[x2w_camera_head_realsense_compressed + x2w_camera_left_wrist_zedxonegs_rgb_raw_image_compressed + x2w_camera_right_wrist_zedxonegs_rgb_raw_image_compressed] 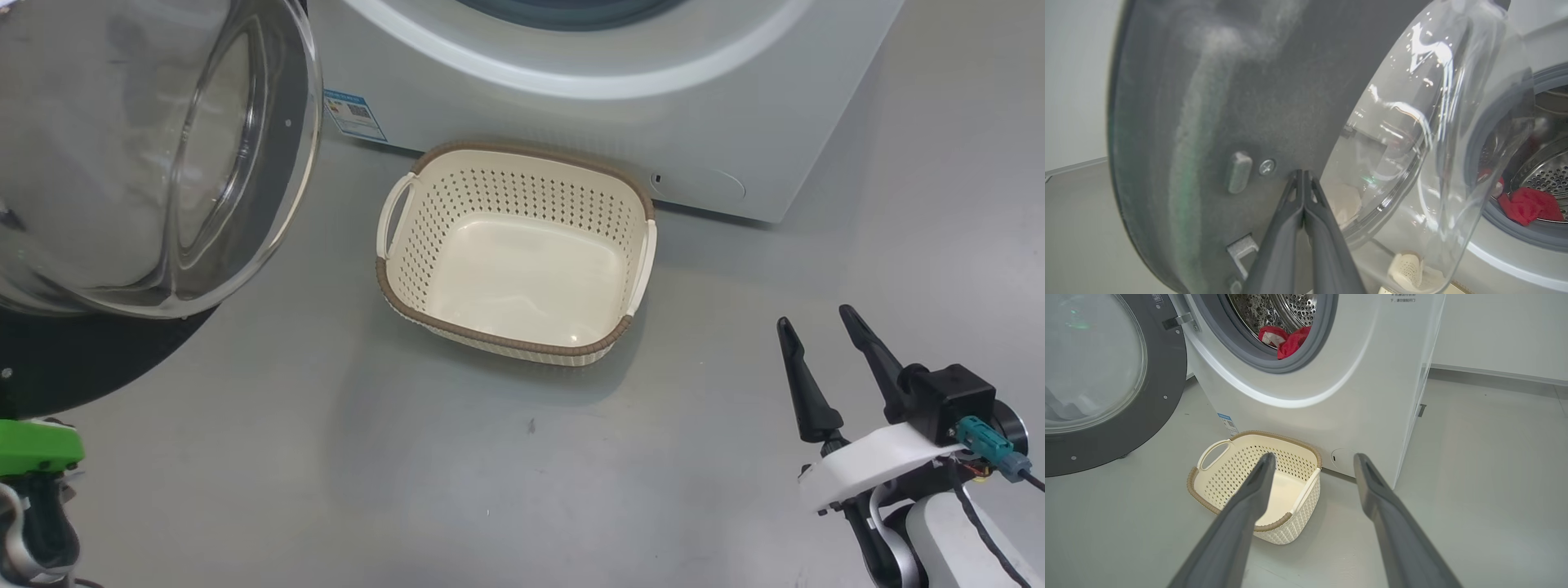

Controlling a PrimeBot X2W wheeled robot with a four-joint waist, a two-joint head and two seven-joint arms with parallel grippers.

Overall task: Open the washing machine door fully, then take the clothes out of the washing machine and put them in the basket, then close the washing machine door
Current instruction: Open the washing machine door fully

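The washing machine [1355,396] is carrying a blue sticker [354,115] low on its front at the left corner; the sticker is showing a square code and lines of print too small to read. Small grey writing [1402,299] is sitting high on the front panel and is likewise illegible. A round cover [698,184] with a small slot is lying flush at the lower right of the front. The washing machine door [147,155] is standing open, swung out to the left in the head view, its glass bowl bulging toward the head camera and its black rim hanging just above the floor [326,449]. The clothes [1290,341] are lying inside the drum at the lip of the grey seal. The basket [522,192] is standing on the floor just before the machine's lower front, its bare bottom showing, its far rim near the panel and apart from the door's edge. The left pincer [1303,175] is holding its fingers pressed together, tips at the door's dark inner face just beside a screw [1267,166]; whether they are touching cannot be told. The right pincer [815,317] is hanging with fingers spread apart, gripping nothing, well right of the basket, with open floor lying between them.
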